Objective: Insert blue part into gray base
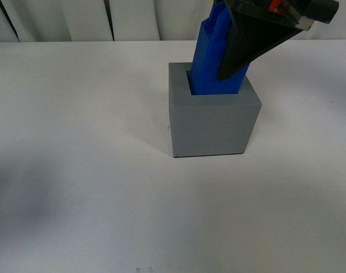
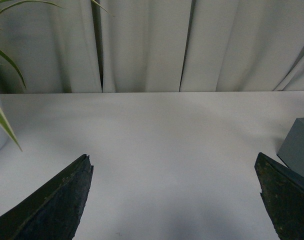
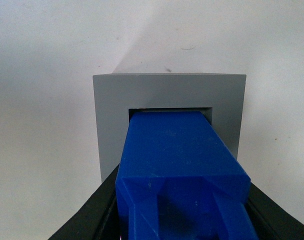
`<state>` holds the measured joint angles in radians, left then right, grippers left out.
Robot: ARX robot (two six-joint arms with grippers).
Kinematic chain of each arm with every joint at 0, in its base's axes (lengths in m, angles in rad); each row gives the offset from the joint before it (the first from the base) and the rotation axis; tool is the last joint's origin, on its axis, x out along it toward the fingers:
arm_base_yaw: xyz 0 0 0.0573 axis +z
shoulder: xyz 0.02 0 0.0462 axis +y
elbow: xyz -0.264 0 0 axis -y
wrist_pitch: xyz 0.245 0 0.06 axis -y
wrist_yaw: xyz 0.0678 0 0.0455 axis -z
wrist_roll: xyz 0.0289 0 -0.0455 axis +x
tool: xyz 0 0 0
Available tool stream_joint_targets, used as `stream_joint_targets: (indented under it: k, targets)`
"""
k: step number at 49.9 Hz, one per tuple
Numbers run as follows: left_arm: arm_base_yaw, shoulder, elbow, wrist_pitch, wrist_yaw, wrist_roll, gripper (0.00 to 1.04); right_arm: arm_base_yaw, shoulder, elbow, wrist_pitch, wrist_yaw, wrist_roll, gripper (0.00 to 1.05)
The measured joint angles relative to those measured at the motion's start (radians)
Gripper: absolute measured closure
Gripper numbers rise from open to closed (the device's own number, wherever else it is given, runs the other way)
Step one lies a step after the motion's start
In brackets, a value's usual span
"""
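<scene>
Far to the left of the gray base (image 2: 298, 145), a potted plant (image 2: 6, 60) stands at the table's edge; its long green leaves show in my left wrist view, with a pale pleated curtain (image 2: 142, 45) behind them; the curtain also runs along the back of the table beyond the base.

Also left of the base is my left gripper (image 2: 173, 159); its jaws stand wide apart with nothing between them, only bare white table (image 2: 157, 125) underneath; one corner of the base shows just past one of its dark fingers (image 2: 287, 200).

In the front view the base sits flat on the table, square recess facing up; the blue part (image 1: 210, 62) has its lower end inside that recess; it is tilted, leaning to the right as it rises, and most of its length stands above the base's rim, so it is not seated.

In the right wrist view a thin dark gap shows between the blue part and the recess's far wall; I cannot tell how deep the part reaches.

Above the base and to its right, my right gripper (image 3: 182, 220) is clamped on the upper end of the blue part; one black finger (image 1: 250, 48) lies across the part's near face; the other is hidden behind it in the front view.
</scene>
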<state>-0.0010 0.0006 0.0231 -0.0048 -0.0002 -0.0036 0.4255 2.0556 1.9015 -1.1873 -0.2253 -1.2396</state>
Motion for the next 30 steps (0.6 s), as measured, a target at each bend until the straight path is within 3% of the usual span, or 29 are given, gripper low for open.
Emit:
stream_joint_targets:
  k: [4, 20, 30]
  targets:
    - [0.000, 0.000, 0.000, 0.000, 0.000, 0.000, 0.06, 0.000, 0.000, -0.003, 0.003, 0.000, 0.000, 0.56]
    - [0.000, 0.000, 0.000, 0.000, 0.000, 0.000, 0.06, -0.012, 0.000, 0.002, -0.007, -0.050, 0.019, 0.08]
    - [0.000, 0.000, 0.000, 0.000, 0.000, 0.000, 0.06, -0.031, -0.004, 0.022, -0.027, -0.084, 0.021, 0.08]
